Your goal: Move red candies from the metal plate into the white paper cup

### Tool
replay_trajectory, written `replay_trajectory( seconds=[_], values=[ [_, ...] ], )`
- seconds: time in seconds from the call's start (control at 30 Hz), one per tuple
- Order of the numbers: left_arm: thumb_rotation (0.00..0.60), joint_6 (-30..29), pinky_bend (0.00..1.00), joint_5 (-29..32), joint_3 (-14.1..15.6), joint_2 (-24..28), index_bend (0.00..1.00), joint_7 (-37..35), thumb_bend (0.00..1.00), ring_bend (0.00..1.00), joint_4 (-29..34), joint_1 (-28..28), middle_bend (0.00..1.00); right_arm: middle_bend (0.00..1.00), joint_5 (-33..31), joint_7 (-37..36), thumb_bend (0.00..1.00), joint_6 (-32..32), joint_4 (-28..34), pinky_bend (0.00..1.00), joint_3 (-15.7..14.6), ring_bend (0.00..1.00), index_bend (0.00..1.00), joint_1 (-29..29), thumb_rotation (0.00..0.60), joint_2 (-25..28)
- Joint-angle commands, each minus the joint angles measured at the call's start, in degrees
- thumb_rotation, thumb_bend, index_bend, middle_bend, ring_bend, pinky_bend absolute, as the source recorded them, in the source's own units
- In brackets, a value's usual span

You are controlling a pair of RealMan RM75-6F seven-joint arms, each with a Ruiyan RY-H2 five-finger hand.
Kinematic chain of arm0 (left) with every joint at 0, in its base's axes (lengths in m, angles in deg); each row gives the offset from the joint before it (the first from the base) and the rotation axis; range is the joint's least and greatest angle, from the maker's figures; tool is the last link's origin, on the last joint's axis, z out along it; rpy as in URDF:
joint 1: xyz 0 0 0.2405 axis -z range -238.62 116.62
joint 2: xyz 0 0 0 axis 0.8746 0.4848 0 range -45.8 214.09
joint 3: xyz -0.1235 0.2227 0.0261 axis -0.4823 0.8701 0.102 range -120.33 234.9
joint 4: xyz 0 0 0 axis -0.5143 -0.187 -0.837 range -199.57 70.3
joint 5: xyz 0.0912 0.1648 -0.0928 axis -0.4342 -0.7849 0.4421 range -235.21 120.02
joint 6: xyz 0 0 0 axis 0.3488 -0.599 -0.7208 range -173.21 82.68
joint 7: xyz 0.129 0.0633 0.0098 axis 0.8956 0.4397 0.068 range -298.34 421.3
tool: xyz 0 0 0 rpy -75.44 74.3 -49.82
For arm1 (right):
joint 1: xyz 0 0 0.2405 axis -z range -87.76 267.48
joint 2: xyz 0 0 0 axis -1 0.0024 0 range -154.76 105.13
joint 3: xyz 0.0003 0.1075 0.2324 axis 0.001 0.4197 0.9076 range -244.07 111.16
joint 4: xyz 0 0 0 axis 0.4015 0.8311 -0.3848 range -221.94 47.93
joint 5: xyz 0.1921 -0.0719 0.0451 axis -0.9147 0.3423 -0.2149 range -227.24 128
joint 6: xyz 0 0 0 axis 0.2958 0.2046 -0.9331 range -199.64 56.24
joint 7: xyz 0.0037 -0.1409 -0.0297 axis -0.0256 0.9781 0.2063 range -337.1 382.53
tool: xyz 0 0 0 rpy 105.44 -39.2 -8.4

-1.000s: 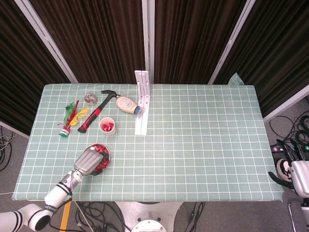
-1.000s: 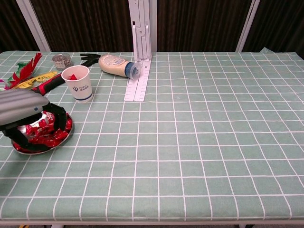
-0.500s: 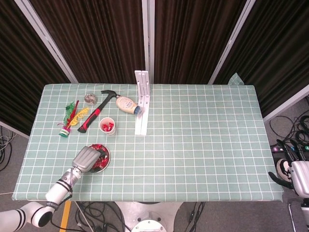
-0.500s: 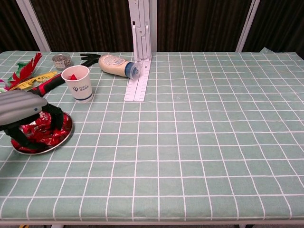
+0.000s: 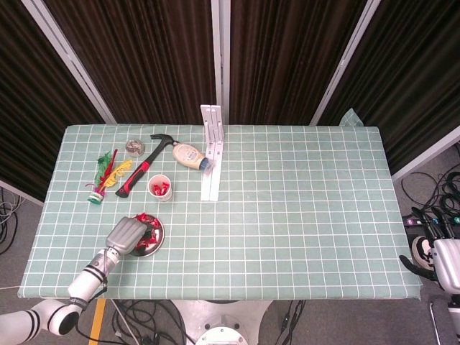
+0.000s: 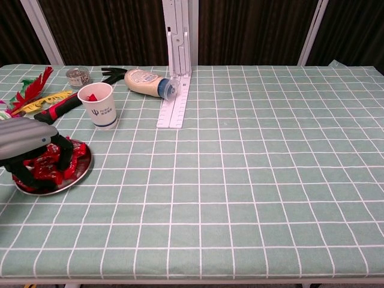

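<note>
One green checked tablecloth [image 6: 252,156], dark curtains [image 5: 158,57] behind; left hand [image 5: 123,236] grasp unclear.

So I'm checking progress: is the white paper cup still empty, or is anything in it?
Not empty. The white paper cup stands upright, and red candies show inside its rim in both views.

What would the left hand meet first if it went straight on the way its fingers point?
Probably the red candies on the metal plate: the left hand is over them, fingers pointing down.
</note>
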Motion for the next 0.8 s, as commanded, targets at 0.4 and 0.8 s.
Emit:
replay_trajectory(
  seconds=[0.4, 0.8],
  values=[
    [0.600, -0.8, 1.00, -1.5, -0.3, -0.8, 0.62, -2.3, 0.35, 0.93, -2.1, -0.3, 0.67, 0.19, 0.1, -0.4, 0.09, -0.3, -0.2, 0.31, 0.0, 0.04, 0.08, 0.2, 0.600, 0.1],
    [0.600, -2.9, 1.00, -3.8, -1.0, 1.5, 0.67, -6.6, 0.42, 0.94, 0.3, -0.4, 0.73, 0.19, 0.3, -0.7, 0.09, -0.8, -0.4, 0.32, -0.1, 0.04, 0.08, 0.5, 0.600, 0.1]
  ],
)
